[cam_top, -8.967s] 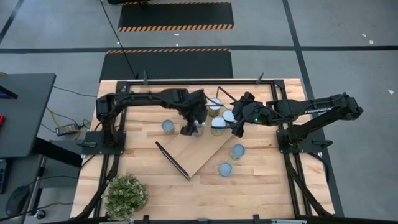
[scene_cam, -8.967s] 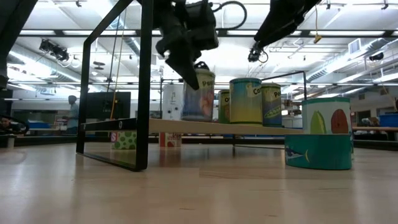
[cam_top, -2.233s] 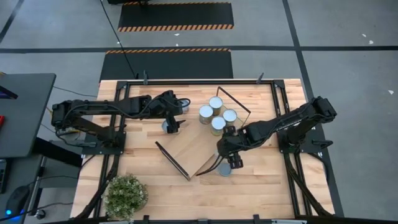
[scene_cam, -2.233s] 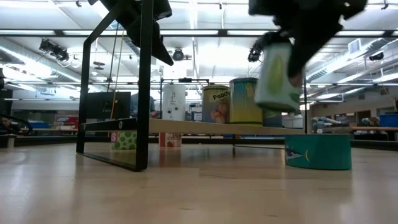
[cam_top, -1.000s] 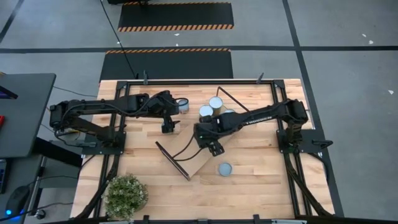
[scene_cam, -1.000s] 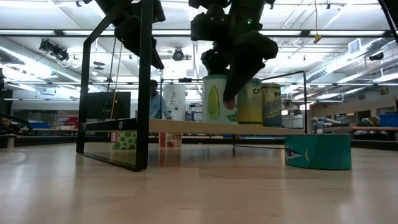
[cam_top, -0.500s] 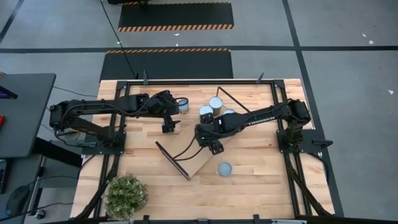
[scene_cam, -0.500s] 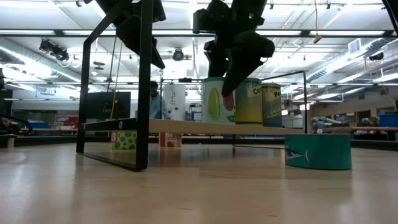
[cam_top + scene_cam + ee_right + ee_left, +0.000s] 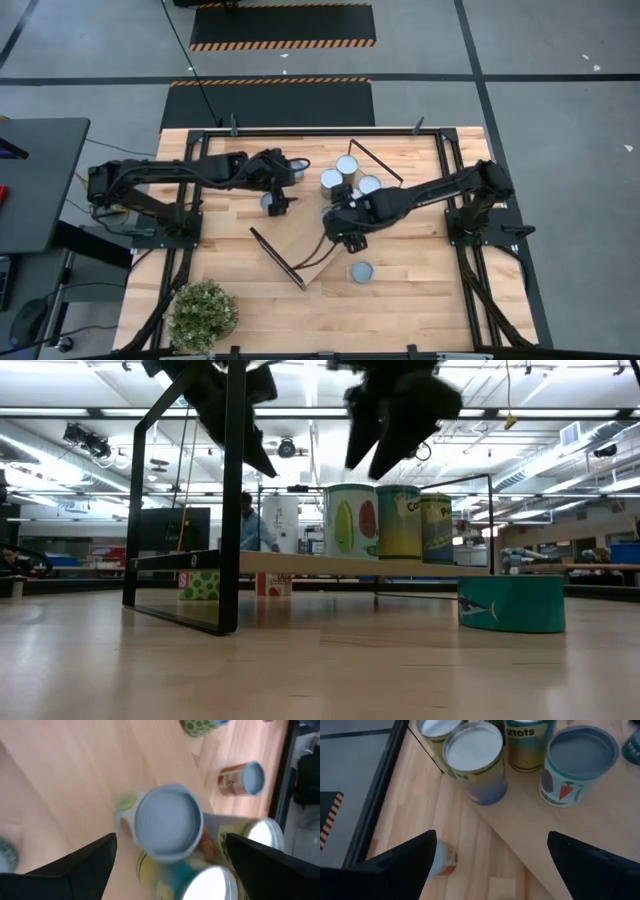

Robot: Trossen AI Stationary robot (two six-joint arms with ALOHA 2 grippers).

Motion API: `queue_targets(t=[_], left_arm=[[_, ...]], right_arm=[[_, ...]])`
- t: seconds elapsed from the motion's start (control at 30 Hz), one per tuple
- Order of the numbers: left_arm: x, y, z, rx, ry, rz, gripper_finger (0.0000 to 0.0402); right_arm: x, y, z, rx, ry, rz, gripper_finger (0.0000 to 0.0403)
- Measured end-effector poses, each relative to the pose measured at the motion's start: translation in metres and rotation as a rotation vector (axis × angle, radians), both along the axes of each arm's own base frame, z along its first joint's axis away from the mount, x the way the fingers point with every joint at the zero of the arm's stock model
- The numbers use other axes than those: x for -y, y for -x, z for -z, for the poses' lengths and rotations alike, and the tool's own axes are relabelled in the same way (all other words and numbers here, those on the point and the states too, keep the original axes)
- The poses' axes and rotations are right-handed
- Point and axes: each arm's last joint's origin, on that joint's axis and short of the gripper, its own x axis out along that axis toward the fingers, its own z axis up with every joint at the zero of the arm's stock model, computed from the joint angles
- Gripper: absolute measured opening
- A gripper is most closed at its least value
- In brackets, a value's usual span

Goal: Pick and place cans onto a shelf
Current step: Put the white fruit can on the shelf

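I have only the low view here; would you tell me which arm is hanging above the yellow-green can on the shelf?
Observer: It is the right arm. In the high view the right gripper sits over the shelf.
Operator: Are its fingers clear of that can?
Observer: Yes. The right wrist view looks down on the white can beside it, whose pale top lies between the open fingers with a gap on each side.
Operator: Thank you. And where is the left gripper?
Observer: The left gripper is open, over the table just off the shelf's edge. The left wrist view shows a small can on the wood near one finger.
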Motion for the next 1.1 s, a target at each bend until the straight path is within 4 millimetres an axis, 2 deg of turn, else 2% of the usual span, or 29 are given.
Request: queue_targets(t=[0.2,0.43,0.57,0.87,1.1], left_arm=[[0.006,-0.015,0.013,0.005,0.071,0.048,0.0386],[0.029,-0.03,0.026,0.007,0.114,0.138,0.0386],[0.045,-0.037,0.029,0.021,0.012,0.146,0.0386],[0.085,-0.054,0.038,0.071,-0.246,0.178,0.0386],[0.093,-0.063,0.053,0.05,-0.325,0.172,0.0386]], right_arm=[[-0.011,0.024,-0.015,0.019,-0.05,0.084,0.0382],[-0.027,0.054,-0.009,0.137,-0.011,0.083,0.0381],[-0.032,0.067,-0.007,0.204,0.017,0.083,0.0381],[-0.026,0.084,-0.006,0.268,-0.029,0.14,0.0381],[-0.026,0.085,-0.006,0.279,-0.035,0.143,0.0381]])
